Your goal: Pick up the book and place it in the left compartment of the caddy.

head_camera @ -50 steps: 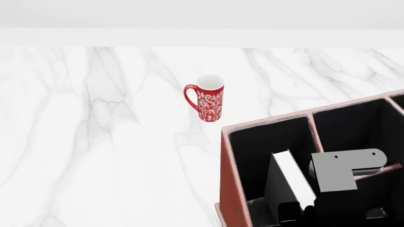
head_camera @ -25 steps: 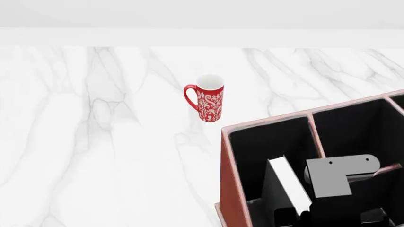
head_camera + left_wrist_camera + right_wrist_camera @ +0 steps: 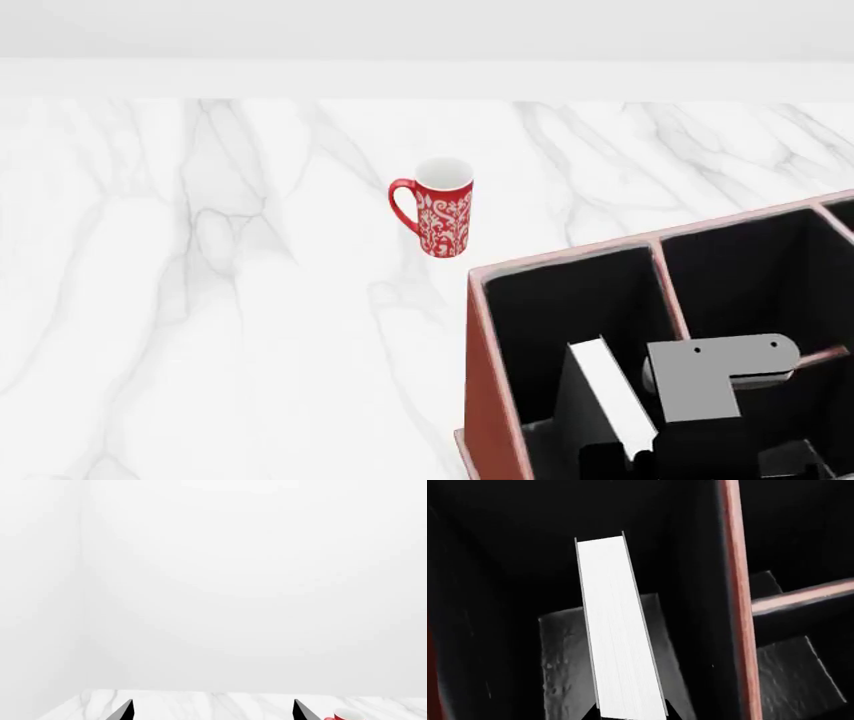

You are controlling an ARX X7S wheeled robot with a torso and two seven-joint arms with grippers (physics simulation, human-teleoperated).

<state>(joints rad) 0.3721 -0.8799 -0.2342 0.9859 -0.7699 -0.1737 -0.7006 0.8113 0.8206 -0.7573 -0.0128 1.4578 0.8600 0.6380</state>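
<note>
Black hardcover book (image 3: 620,630) stands in leathery caddy's (image 3: 483,380) left compartment (image 3: 574,320), apparently gripped by right fingers (image 3: 603,462).

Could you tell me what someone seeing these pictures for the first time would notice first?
Probably the red patterned mug, standing alone and upright on the white marble table. Next comes the reddish-brown caddy at the near right, with the book standing on edge inside its left compartment, white page edges up. The right tool is at the book's near end, though its grip is hard to judge.
</note>
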